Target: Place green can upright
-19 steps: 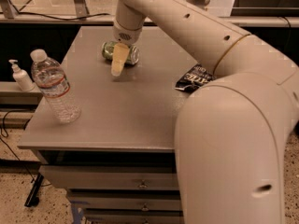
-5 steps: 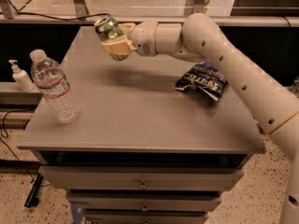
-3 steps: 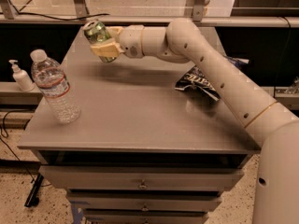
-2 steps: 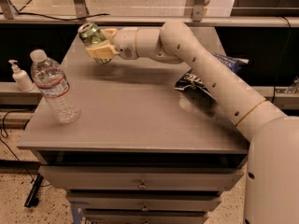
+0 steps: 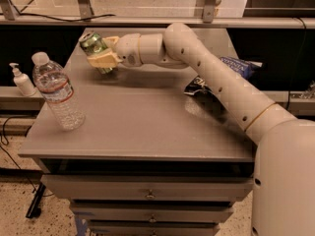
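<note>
The green can (image 5: 93, 45) is a small metallic green drink can with a silver end. My gripper (image 5: 102, 53) is shut on it at the far left part of the grey table (image 5: 142, 127). The can is tilted, its top leaning up and to the left, and its lower end is close to the table top. The cream fingers (image 5: 102, 61) clamp the can's sides. The arm reaches in from the lower right across the table.
A clear water bottle (image 5: 56, 91) with a red-striped label stands near the left front edge. A dark blue snack bag (image 5: 224, 77) lies at the right, partly behind the arm. A small white pump bottle (image 5: 21, 79) stands on a ledge left of the table.
The gripper has carried the green can leftward from the table's middle back to the far left, and the can has turned from lying sideways toward upright.
</note>
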Robot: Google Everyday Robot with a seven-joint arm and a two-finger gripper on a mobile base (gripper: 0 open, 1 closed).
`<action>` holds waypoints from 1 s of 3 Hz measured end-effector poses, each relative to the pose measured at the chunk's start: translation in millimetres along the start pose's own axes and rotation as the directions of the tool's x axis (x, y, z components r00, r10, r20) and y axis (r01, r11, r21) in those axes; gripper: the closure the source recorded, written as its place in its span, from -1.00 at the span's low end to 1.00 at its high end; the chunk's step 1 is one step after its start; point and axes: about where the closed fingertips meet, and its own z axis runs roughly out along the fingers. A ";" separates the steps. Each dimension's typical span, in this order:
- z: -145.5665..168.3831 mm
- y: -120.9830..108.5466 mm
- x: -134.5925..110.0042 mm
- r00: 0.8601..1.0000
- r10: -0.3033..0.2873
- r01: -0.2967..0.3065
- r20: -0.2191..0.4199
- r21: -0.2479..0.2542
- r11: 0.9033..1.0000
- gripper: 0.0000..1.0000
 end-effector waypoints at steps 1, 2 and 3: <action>0.9 5.1 9.5 1.000 0.026 -0.026 -0.005 -0.002 1.000 1.00; -3.6 7.8 16.3 0.999 0.040 -0.039 -0.023 0.006 0.999 0.66; -3.9 7.6 14.6 0.999 0.040 -0.039 -0.023 0.006 0.999 0.19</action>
